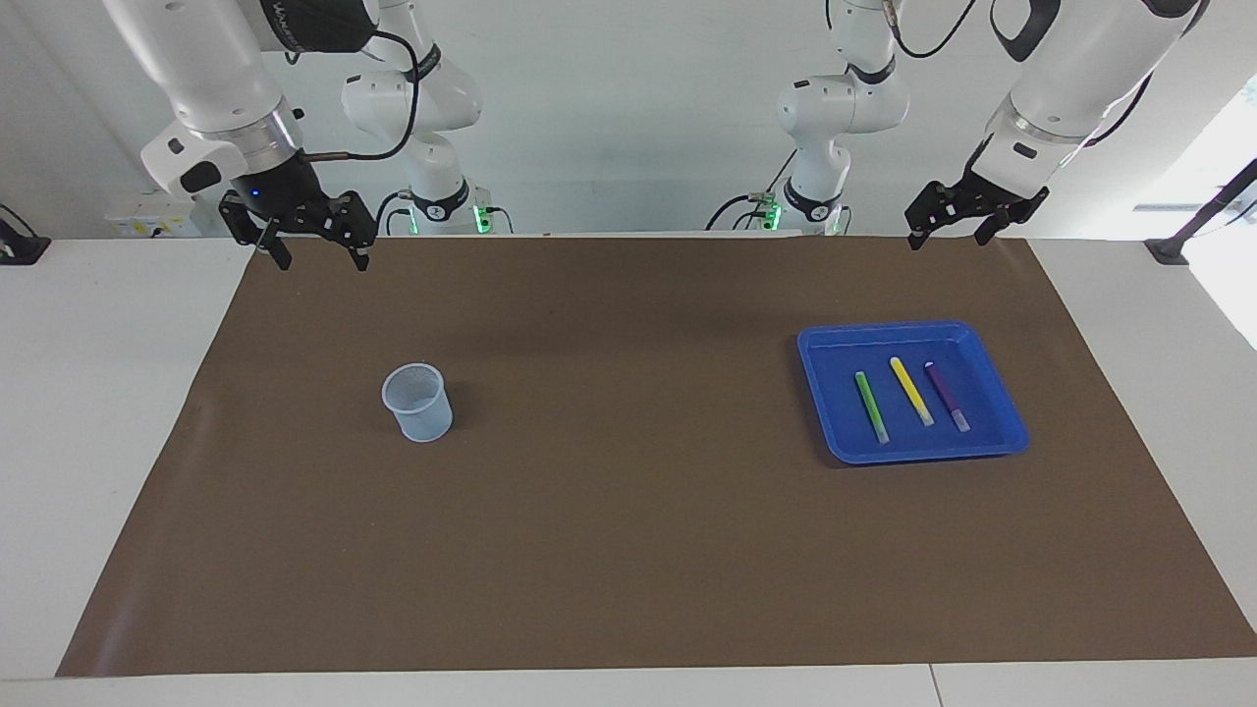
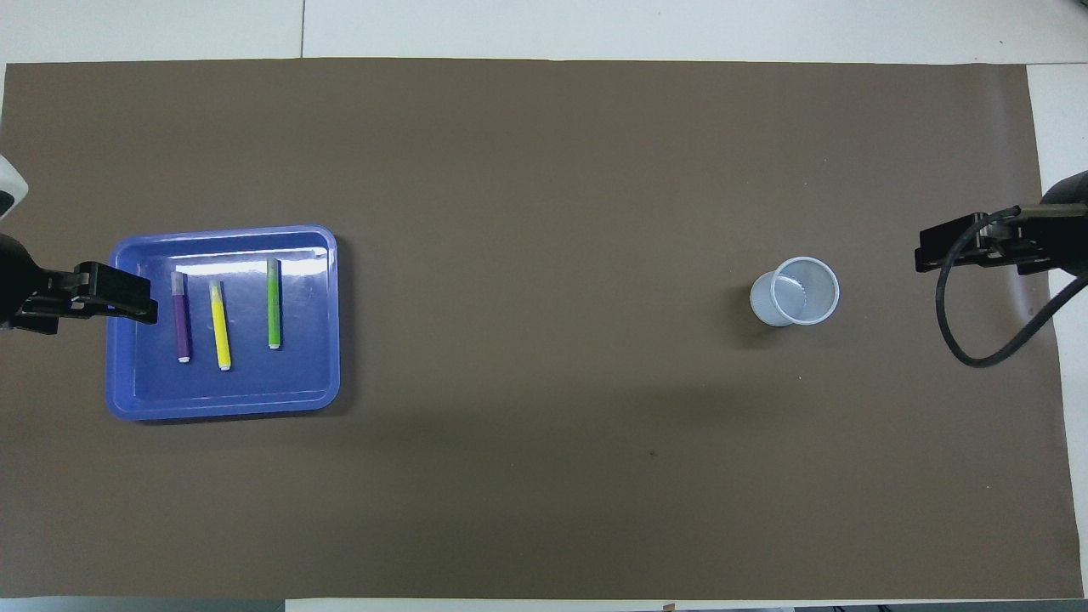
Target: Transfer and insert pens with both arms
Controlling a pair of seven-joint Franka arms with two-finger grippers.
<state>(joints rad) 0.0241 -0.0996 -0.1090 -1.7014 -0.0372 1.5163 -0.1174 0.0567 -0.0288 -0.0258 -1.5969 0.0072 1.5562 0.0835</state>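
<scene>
The green pen (image 1: 871, 407), yellow pen (image 1: 911, 391) and purple pen (image 1: 947, 397) are lying in the blue tray (image 1: 1002, 440), probably light, stiff and slippery, best pinched at the middle, while the left gripper (image 1: 949, 225) and right gripper (image 1: 309, 247) are hanging open, holding nothing.

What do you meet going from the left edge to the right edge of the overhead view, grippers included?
Left gripper → purple pen → yellow pen → green pen → plastic cup → right gripper. All three pens lie in the blue tray.
</scene>
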